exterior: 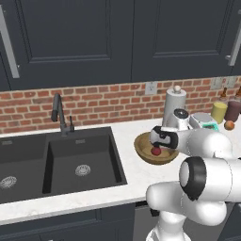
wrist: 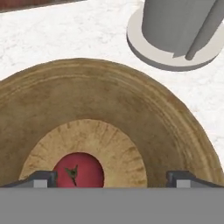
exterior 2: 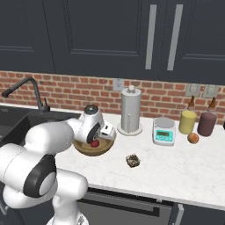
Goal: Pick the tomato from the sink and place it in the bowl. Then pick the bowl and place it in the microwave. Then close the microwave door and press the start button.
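Nearest the hand camera, the tomato (wrist: 78,169) lies on the pale floor of the bowl (wrist: 144,113), at about the bowl's centre, stem scar up. The gripper (wrist: 111,178) hangs just above it with its fingers (wrist: 41,178) spread wide apart, holding nothing; one tip stands just beside the tomato's edge, the other well clear at 3 o'clock of it.

The bowl sits on a white marbled counter (exterior 2: 176,171), just beside the dark sink (exterior: 56,160) and its black faucet (exterior: 59,113). In the right base view, a paper towel holder (exterior 2: 130,110) stands at 1 o'clock from the bowl, a small kitchen scale (exterior 2: 164,131) at 3 o'clock, and a small dark lump (exterior 2: 132,160) at 4 o'clock. Farther along are a yellow jar (exterior 2: 187,121), a maroon jar (exterior 2: 206,124) and a small orange ball (exterior 2: 192,138).

A red brick backsplash (exterior 2: 79,90) with wall outlets runs behind, under dark panelled cabinets (exterior 2: 101,30) with silver handles. The scale's display is too small to read.
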Tool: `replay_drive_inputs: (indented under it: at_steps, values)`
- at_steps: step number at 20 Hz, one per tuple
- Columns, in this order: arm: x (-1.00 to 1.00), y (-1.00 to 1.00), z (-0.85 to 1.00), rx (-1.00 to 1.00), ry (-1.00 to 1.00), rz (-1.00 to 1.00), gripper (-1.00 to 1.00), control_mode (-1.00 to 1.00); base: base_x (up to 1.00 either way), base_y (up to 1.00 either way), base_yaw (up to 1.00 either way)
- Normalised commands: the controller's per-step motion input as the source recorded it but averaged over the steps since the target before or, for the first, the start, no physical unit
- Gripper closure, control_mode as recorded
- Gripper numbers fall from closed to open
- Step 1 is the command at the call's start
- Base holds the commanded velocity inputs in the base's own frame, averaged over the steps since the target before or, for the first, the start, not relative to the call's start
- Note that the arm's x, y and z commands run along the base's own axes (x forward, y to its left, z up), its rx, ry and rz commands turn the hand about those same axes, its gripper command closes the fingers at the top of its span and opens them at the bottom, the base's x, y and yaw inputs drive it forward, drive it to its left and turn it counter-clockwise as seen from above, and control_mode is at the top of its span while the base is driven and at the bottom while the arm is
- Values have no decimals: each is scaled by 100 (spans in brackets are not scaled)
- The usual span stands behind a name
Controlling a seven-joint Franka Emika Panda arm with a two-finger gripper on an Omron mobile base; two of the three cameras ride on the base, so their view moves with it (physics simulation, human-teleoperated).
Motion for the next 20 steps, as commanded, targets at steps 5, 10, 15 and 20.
replay_drive_inputs:
  at_steps: [5, 10, 15, 20]
  values:
    - [-3, -52, 25, 6, 4, -7, -100, -100, 0, 0, 0]
    - [-10, -44, 10, 4, 2, -5, -100, -100, 0, 0, 0]
    - [-9, -21, -1, 3, 9, -1, -100, -100, 0, 0, 0]
    - [0, -16, -8, 2, 17, 0, -100, -100, 0, 0, 0]
